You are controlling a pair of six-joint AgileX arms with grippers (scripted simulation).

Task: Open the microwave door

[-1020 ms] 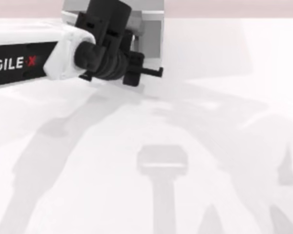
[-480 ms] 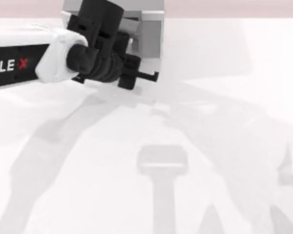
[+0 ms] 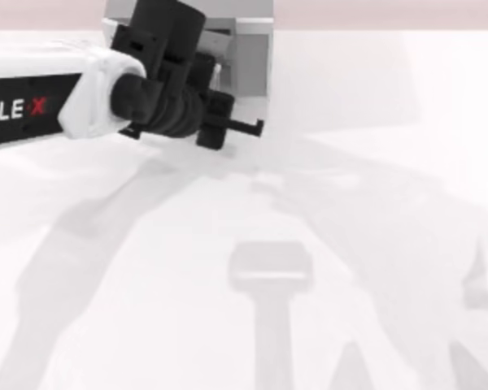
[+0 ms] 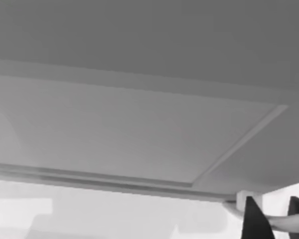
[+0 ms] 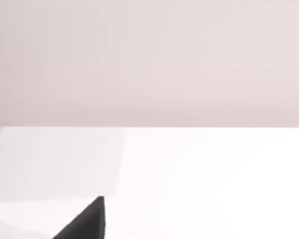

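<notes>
Microwave [image 3: 252, 57]: grey, matt, metal-look panels, smooth. Microwave door [image 4: 139, 134]: flat grey frame, lighter window inset, smooth, matt, no glare. Door handle [image 4: 249, 201]: pale, smooth, plastic-look. Left arm [image 3: 57, 101]: white shell, glossy-smooth plastic look, black printed band. Left gripper [image 3: 228, 122]: black, matt, ribbed plastic look. Desk [image 3: 350, 244]: white, smooth, matt, soft shadows only.

Left arm [image 3: 32, 101]: black side panel, white letters "GILE", red "X", cut at frame edge; just behind left gripper [image 3: 244, 126]. No other text readable.
</notes>
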